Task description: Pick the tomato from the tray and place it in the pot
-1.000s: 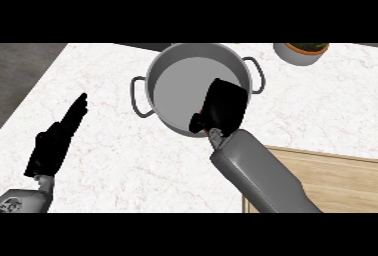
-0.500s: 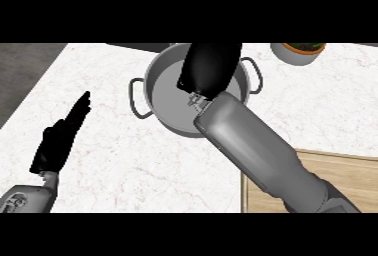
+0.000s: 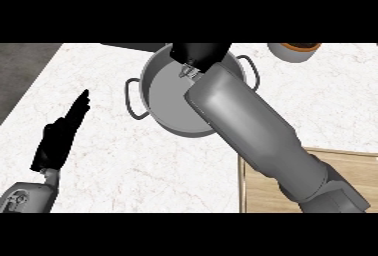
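The grey pot with two side handles stands on the white marble counter at upper centre. My right hand is over the pot's far rim, partly cut off by the view's top edge. Its grey forearm crosses the pot's right half. No tomato shows anywhere; if the hand has it, it is hidden. The wooden tray lies at the lower right, mostly behind the arm, and its visible part is bare. My left hand rests open at the left, fingers pointing up.
A small round container with brown contents stands at the top right, close to the pot's right handle. The counter's left edge runs along a dark strip at the upper left.
My right hand has moved from the pot's inside toward its far rim and the view's top, and the forearm now covers more of the pot. The left hand has not moved.
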Action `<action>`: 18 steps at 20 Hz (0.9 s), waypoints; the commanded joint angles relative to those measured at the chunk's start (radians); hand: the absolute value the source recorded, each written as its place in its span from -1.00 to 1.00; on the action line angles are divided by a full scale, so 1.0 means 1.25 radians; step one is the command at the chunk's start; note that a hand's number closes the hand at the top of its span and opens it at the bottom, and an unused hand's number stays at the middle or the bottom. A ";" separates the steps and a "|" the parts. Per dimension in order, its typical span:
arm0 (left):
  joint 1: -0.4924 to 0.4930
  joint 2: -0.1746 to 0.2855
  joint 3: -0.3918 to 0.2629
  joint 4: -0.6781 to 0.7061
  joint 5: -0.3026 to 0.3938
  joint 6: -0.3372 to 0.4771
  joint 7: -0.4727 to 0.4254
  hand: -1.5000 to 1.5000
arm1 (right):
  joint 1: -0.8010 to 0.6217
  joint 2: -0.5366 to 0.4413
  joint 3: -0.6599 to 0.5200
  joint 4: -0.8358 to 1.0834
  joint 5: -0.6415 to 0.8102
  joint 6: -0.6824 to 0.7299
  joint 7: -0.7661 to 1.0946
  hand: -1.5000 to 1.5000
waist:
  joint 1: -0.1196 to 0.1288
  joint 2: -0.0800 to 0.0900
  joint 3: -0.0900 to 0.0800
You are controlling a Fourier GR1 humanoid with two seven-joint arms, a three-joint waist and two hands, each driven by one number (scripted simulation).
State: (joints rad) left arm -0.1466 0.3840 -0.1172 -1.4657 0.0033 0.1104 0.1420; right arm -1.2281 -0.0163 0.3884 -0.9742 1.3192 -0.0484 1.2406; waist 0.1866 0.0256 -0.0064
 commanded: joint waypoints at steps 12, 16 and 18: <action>0.003 0.013 0.045 0.012 0.007 0.012 -0.006 0.00 | -0.070 0.012 -0.098 0.224 -0.022 -0.184 0.118 1.00 | -0.045 0.005 0.003; 0.011 -0.003 0.037 0.010 -0.003 0.025 -0.007 0.00 | -0.078 0.012 -0.130 0.315 -0.023 -0.206 0.071 1.00 | -0.053 0.007 0.003; 0.037 -0.003 0.037 0.015 0.000 0.016 -0.029 0.00 | -0.056 0.012 -0.119 0.365 -0.025 -0.220 0.046 1.00 | -0.054 0.006 0.003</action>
State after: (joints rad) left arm -0.1194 0.3866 -0.0745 -1.4579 0.0059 0.1288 0.1301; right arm -1.2944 -0.0122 0.2497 -0.6182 1.2969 -0.2317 1.1655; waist 0.1270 0.0318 -0.0026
